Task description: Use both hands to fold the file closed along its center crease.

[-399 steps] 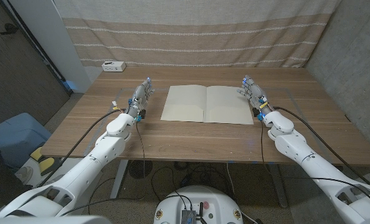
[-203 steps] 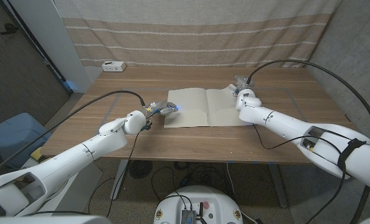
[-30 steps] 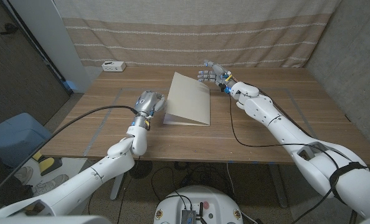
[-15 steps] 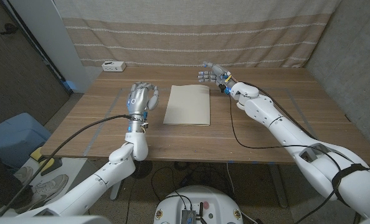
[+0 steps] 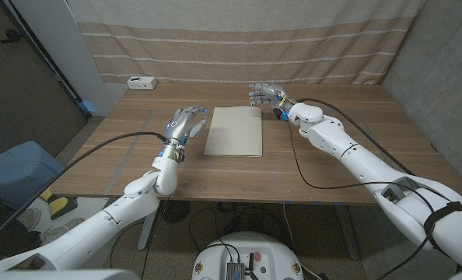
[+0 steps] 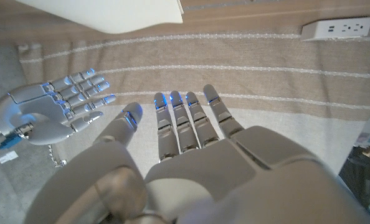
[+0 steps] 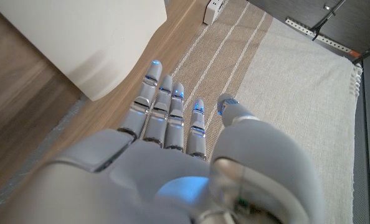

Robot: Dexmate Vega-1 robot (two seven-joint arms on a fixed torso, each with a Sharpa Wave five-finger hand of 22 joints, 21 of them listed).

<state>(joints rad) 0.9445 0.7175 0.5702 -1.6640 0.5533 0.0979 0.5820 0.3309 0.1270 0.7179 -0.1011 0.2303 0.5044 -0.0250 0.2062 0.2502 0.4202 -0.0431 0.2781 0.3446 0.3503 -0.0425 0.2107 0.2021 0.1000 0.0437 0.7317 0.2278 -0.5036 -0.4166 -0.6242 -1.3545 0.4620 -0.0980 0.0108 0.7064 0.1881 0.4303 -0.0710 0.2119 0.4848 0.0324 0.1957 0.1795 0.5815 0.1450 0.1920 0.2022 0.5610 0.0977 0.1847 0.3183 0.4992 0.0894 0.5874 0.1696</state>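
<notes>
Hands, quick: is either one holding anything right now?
Left hand: open, holding nothing, beside the file.
Right hand: open, holding nothing, near the file's far corner.

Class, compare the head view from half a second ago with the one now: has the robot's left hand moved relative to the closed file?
Yes. The left hand has shifted toward the file, which lies where it was; the gap of bare table between them is narrower now.
</notes>
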